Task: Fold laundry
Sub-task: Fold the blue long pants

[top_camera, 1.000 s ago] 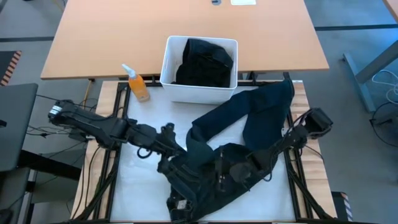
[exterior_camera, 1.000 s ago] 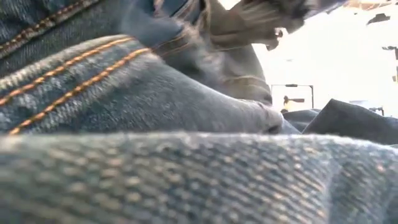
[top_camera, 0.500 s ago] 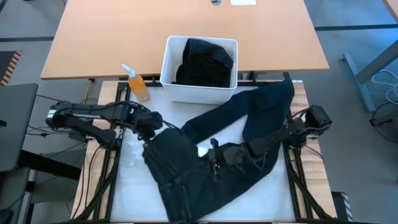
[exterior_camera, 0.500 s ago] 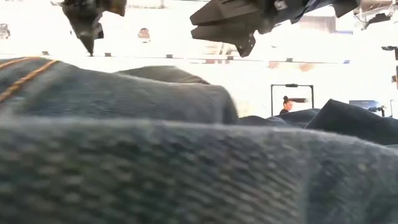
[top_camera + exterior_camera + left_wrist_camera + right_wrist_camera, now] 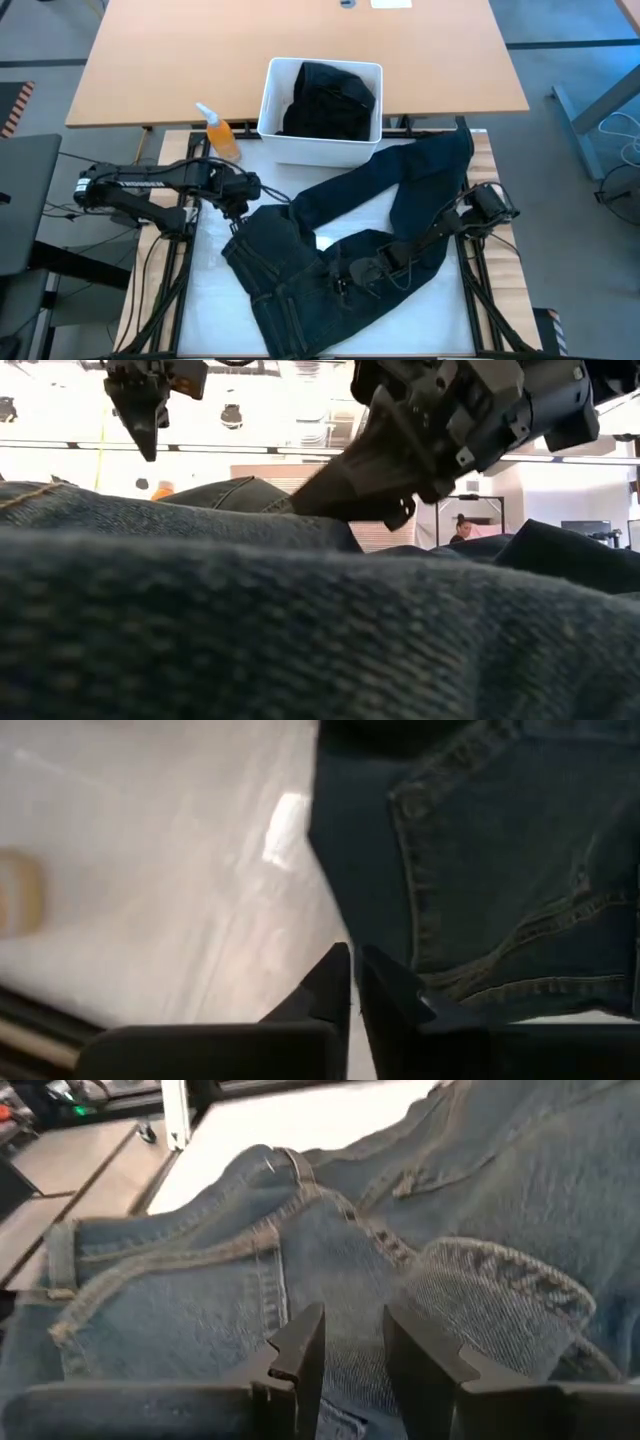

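Lying on the white table (image 5: 210, 290), jeans (image 5: 330, 270); left claw (image 5: 232, 228) clenched, right claw (image 5: 342, 285) parted, both empty

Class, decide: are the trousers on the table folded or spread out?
Mostly spread, not folded: the trousers sprawl over the table, legs reaching toward the bin.

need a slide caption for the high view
Dark jeans spread on the table between both arms; left gripper shut at the waistband, right gripper over the seat.

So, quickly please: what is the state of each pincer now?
Left pincer: closed, holding nothing, beside the trousers.
Right pincer: open, empty, over the trousers.
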Robot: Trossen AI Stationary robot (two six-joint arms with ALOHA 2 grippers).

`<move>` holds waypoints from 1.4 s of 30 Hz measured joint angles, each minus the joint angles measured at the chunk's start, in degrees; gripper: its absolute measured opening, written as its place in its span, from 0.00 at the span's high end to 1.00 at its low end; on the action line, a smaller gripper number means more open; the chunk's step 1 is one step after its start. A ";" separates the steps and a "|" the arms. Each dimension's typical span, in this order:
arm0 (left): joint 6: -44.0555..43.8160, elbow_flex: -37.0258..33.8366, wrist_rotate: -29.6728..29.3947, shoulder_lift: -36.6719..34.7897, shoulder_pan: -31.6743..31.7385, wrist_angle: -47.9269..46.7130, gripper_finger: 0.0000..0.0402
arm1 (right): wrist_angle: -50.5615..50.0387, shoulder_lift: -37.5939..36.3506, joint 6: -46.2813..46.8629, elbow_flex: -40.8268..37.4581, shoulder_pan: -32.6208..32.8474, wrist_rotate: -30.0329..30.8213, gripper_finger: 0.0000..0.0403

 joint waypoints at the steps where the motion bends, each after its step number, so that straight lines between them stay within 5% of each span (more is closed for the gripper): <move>1: -0.39 -1.07 0.15 0.00 -0.79 1.14 0.93 | -0.12 0.15 -0.01 0.00 0.11 0.00 0.68; 10: -7.43 -11.74 2.82 0.07 -6.86 8.42 0.61 | 0.04 -0.19 -3.14 0.00 0.74 0.20 0.69; 17: -22.95 -12.43 -3.36 0.03 -11.54 4.96 0.39 | -2.42 -0.19 -3.37 0.00 1.14 0.15 0.69; 27: -30.03 -27.85 -4.49 0.02 -16.76 26.01 0.29 | -2.93 -0.22 -3.48 0.00 1.11 -0.02 0.69; 34: -30.36 -33.81 0.17 0.02 -16.86 34.74 0.41 | -2.07 -0.24 -2.30 0.00 1.18 -0.06 0.69; 42: -28.09 -31.61 3.09 0.02 -16.89 31.88 0.96 | -2.23 -1.19 -1.81 0.00 1.54 -0.17 0.69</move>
